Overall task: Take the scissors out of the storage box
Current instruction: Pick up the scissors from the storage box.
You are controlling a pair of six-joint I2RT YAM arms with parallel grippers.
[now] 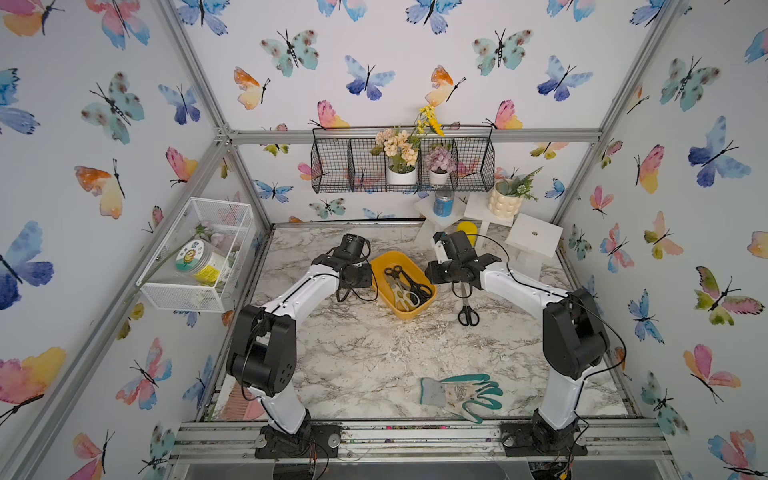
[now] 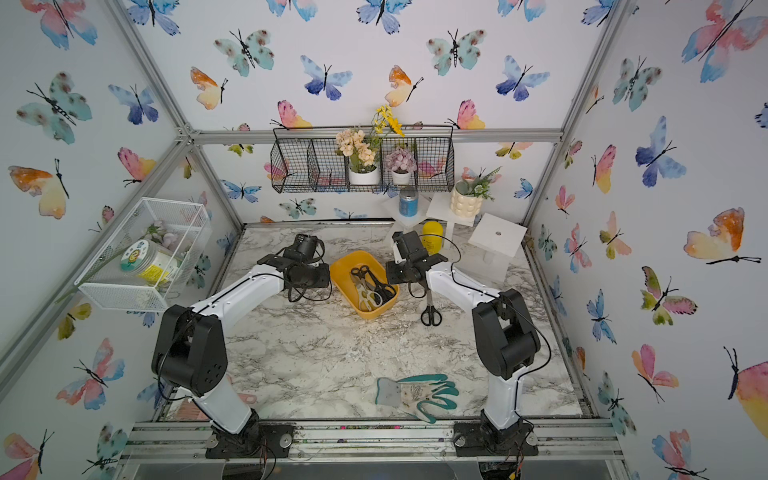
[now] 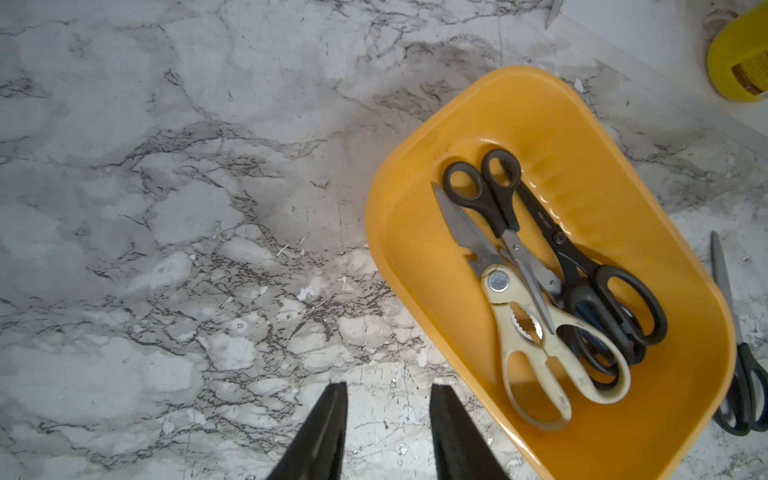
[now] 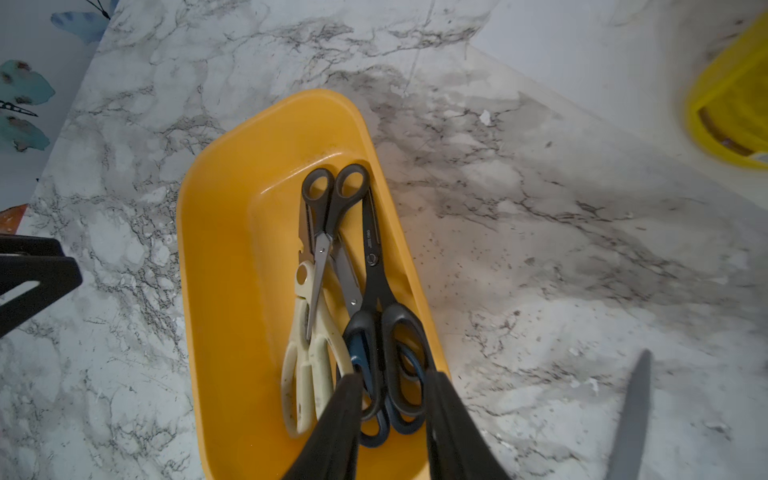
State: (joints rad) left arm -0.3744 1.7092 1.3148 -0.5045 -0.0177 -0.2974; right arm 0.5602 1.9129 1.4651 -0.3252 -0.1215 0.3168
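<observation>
The storage box [image 1: 385, 260] is set on the worktop [image 1: 374, 353], toward 12 o'clock from its middle. Four pairs of scissors are heaped in it: the cream-handled shears [image 3: 505, 305], a small black pair [image 3: 494, 208], a long black pair [image 3: 582, 266] and a blue-black pair [image 4: 357, 353] underneath. A further black-handled pair [image 1: 466, 305] is laid flat on the worktop at about 4 o'clock of the box, just beside it. The left pincer [image 3: 388, 386] is held spread and empty over bare marble at 9 o'clock of the box. The right pincer [image 4: 395, 376] is held at 3 o'clock, spread, with nothing pinched.
</observation>
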